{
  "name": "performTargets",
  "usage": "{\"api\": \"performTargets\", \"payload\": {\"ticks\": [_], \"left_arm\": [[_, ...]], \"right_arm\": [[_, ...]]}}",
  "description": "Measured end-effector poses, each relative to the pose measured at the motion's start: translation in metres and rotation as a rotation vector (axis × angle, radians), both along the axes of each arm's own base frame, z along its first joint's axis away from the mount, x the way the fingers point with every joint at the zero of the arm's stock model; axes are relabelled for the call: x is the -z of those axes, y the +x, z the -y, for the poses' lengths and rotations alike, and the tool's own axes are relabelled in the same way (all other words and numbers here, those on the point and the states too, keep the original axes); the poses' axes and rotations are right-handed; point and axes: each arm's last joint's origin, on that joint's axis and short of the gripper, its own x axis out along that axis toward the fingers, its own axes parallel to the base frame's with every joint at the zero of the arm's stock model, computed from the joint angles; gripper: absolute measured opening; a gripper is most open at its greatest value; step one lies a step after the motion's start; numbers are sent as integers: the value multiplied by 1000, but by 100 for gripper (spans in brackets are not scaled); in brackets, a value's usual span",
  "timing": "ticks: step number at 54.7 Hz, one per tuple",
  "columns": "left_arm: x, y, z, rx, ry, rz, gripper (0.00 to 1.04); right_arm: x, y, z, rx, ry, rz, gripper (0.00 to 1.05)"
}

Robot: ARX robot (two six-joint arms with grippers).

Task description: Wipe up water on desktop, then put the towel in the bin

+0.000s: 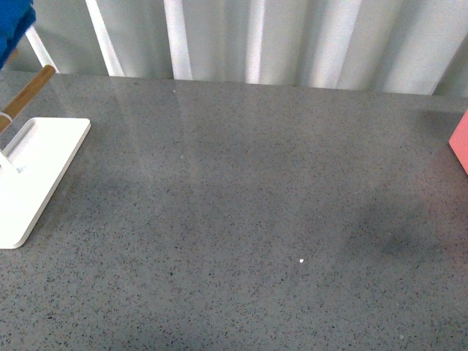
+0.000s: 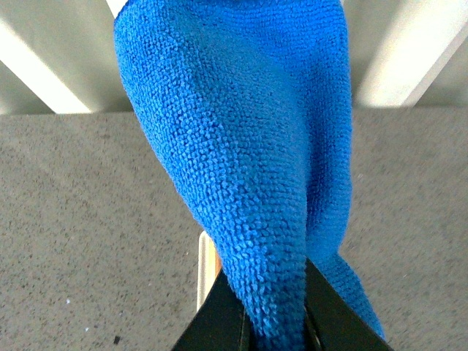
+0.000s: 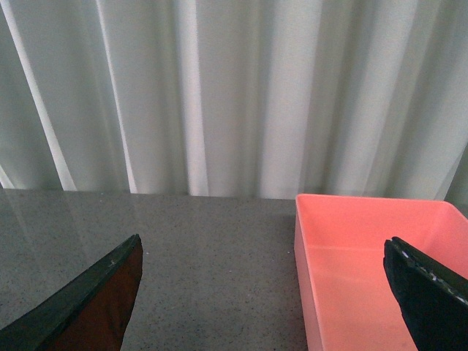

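Far left, the left gripper pinches the towel, held up over the stand, likely to carry it onto the desktop. I cannot see any water. Right, the right gripper hangs spread beside the bin, idle.

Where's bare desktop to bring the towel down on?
Free: the whole middle of the desktop, from the white stand base at left across to the pink bin at the right edge, and back to the curtain. Crowded only at far left, where the base, the wooden rod and the towel in the left claw cluster.
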Motion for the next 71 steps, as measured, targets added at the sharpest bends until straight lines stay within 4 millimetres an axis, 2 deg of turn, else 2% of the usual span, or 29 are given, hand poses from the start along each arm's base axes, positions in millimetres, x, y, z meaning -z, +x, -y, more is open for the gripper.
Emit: {"api": "performTargets", "payload": {"ticks": [8,14,20,27,33,43,45,48,49,52,60,62,66,71], "left_arm": [[-29,-7,24,79,-149,126,6],[-52,-24,69,263,-344,208,6],[-65,-37,109,395,-522,240,6],[-69,-41,138,407,-620,276,6],[-60,-39,160,421,-640,255,6],[-51,-37,169,433,-640,222,6],[-51,-37,169,433,-640,223,6],[-52,-37,169,431,-639,226,6],[-52,-37,169,431,-640,225,6],[-52,-37,169,432,-640,225,6],[-52,-36,169,429,-639,227,6],[-52,-36,169,429,-639,226,6],[-52,-37,169,431,-640,226,6],[-52,-37,169,429,-639,226,6]], "right_arm": [[0,0,0,0,0,0,98],[0,0,0,0,0,0,98],[0,0,0,0,0,0,98],[0,0,0,0,0,0,98],[0,0,0,0,0,0,98],[0,0,0,0,0,0,98],[1,0,0,-33,43,-104,98],[-1,4,2,-86,173,-468,98],[-3,6,3,-96,191,-527,98],[-9,19,7,-166,229,-610,98],[-31,59,13,-367,194,-561,98],[-35,77,11,-449,178,-554,98],[-29,113,1,-583,182,-574,98],[-22,145,-18,-696,165,-580,98]]}}
